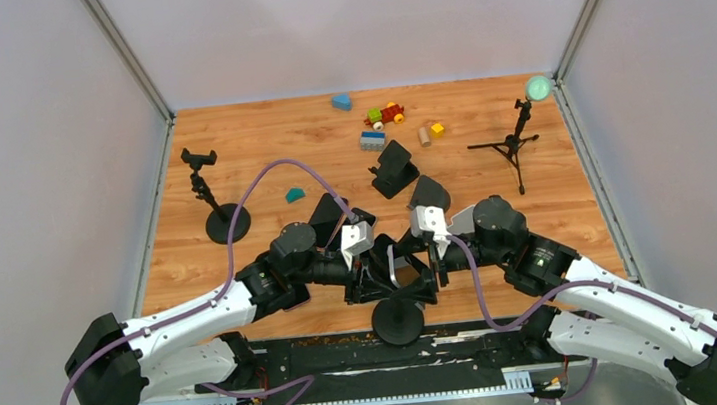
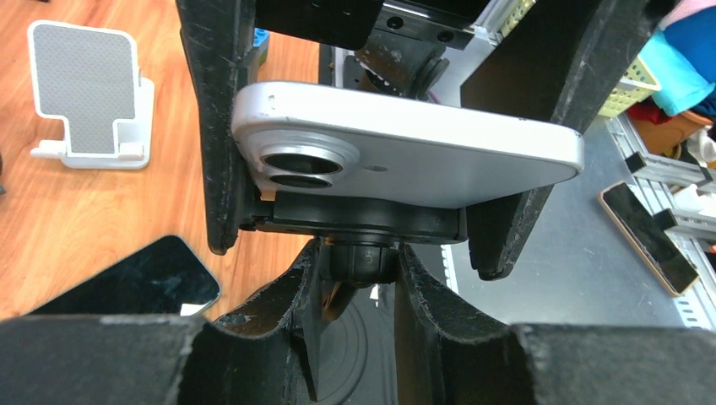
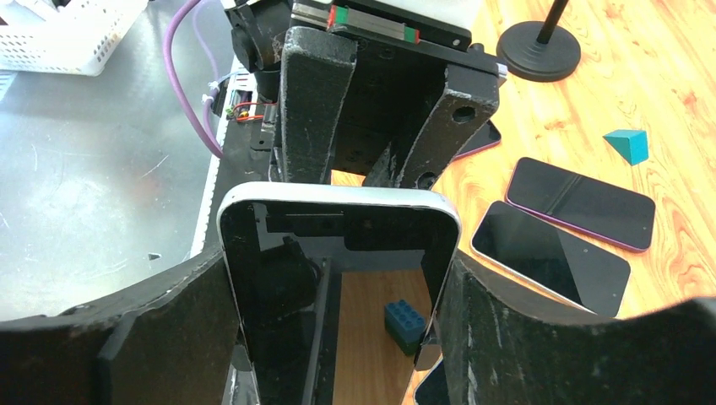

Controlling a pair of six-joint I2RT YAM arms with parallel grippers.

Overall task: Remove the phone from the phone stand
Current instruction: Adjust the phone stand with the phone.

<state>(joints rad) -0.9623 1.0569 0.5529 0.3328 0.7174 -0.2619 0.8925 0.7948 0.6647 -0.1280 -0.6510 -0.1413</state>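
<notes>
A silver phone (image 2: pixel 422 139) with two rear lenses sits on edge in the clamp of a black phone stand (image 2: pixel 363 221), near the table's front edge, above the stand's round base (image 1: pixel 398 322). My left gripper (image 2: pixel 359 257) is shut on the stand's ball joint just under the clamp. My right gripper (image 3: pixel 333 270) reaches in from the opposite side, and its fingers (image 3: pixel 507 337) press against both long edges of the phone (image 3: pixel 371 232), whose dark screen faces this camera. In the top view the left gripper (image 1: pixel 381 279) and right gripper (image 1: pixel 421 256) meet around the phone (image 1: pixel 399 267).
Two dark phones (image 3: pixel 580 202) lie flat on the wood beside the stand, and another (image 2: pixel 139 278) shows below the left wrist. A second round-based stand (image 1: pixel 227 221), a white stand (image 2: pixel 89 93), black wedge stands (image 1: pixel 393 169), a tripod (image 1: pixel 514 141) and toy blocks (image 1: pixel 381 120) stand farther back.
</notes>
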